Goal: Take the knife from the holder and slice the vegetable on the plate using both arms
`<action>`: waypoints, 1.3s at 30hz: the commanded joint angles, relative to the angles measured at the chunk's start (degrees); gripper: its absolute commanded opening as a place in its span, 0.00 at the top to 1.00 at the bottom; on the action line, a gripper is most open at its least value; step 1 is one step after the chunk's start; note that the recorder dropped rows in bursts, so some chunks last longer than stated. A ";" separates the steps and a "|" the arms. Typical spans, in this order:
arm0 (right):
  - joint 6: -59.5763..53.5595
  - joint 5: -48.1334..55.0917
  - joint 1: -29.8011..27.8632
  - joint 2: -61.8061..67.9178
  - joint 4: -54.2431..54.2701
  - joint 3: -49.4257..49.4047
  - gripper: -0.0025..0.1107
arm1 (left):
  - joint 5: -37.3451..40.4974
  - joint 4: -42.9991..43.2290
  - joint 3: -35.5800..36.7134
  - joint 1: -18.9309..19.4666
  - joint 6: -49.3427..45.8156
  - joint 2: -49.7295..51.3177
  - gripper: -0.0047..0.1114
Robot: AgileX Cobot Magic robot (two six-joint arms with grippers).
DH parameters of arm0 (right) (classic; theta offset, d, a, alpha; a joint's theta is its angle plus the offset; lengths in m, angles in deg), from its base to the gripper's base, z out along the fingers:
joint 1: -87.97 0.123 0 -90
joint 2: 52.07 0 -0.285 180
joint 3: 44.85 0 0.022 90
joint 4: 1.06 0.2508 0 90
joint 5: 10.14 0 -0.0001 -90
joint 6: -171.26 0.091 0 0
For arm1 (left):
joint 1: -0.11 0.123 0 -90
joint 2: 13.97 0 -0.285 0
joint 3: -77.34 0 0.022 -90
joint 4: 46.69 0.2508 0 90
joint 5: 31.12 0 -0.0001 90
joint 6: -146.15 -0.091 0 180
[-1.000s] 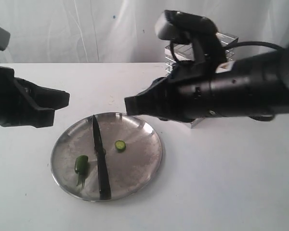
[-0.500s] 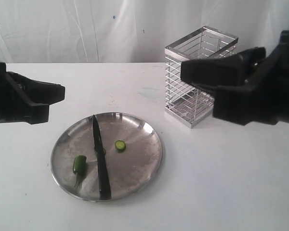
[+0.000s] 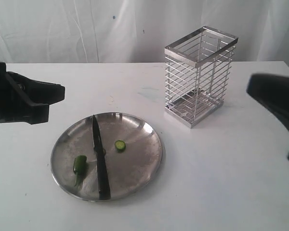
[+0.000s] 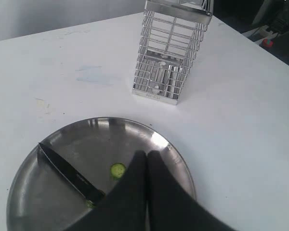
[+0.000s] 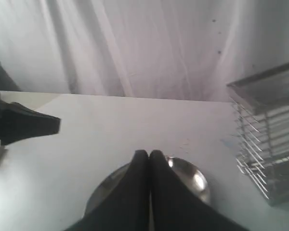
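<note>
A: Where is the knife [image 3: 100,161] lying?

B: It is lying flat across the plate [image 3: 139,166]. Its tip is pointing toward the far rim and its handle is reaching the near rim. Nothing is gripping it.

A: And the vegetable [image 3: 80,164]?

B: It is resting on the plate just left of the knife, with its thin stem trailing toward the near rim. 1 cut slice [image 3: 120,145] is sitting on the other side of the blade, near it but not touching.

A: What is the left gripper [image 3: 60,93] doing?

B: It is hovering above the table [image 3: 221,168], off the plate's left side. Its 2 fingers are pressing flat together and carrying nothing.

A: And the right gripper [image 5: 149,154]?

B: Its 2 fingers are also pressing tightly together with nothing between them. In the exterior view it is hanging at the right edge, well apart from the plate.

A: The holder [image 3: 198,77]?

B: It is standing upright on the table, beyond the plate and to its right, clear of the rim.
</note>
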 commanded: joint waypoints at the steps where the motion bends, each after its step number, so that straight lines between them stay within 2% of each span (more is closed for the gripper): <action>1: -0.75 -0.48 -6.47 -10.82 -0.14 -9.86 0.98 | 0.30 -0.69 0.53 -0.05 0.22 -0.55 0.96; 5: -0.75 -0.48 -11.27 -20.89 -0.14 -18.54 0.98 | 0.30 -0.69 0.53 -0.05 0.22 -0.55 0.96; 12: -0.75 -0.73 -11.76 -28.17 -0.27 -26.05 0.98 | 0.30 -0.69 0.53 -0.05 0.22 -0.55 0.96; 16: 0.58 -1.21 -11.76 -28.05 -0.85 -26.56 0.98 | 0.30 -0.69 0.53 -0.05 0.22 -0.55 0.96; 21: 17.84 0.90 -11.85 -28.05 -21.84 -26.56 0.98 | 0.19 -0.69 0.53 -0.05 0.22 -0.55 0.96; 23: 22.72 1.33 -11.85 -28.05 -25.91 -26.56 0.98 | 0.19 -0.69 0.53 -0.05 0.22 -0.55 0.96; 39: 23.73 3.51 -11.85 -28.26 -31.31 -26.56 0.98 | 0.19 -0.69 0.53 -0.05 0.22 -0.55 0.96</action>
